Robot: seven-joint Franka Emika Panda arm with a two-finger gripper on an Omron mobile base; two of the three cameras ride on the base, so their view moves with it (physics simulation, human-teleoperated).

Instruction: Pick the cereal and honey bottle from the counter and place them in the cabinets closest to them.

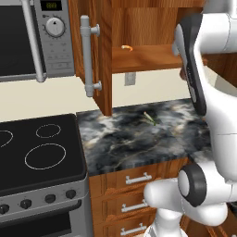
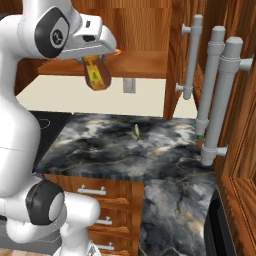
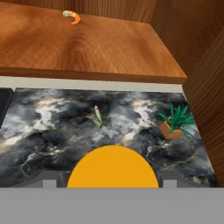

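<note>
The honey bottle, amber with a yellow label, hangs in my gripper, which is shut on it just in front of the open cabinet's lower shelf. In the hand view its orange-yellow cap sits at the bottom, above the marbled counter, with the wooden shelf ahead. From the left base camera my own arm hides the hand, and the shelf and counter show past it. The cereal is out of view.
A small orange thing lies at the back of the shelf. A thin green item and a potted plant stand on the counter. Open cabinet doors with grey bar handles flank the opening. The stove and microwave are to the left.
</note>
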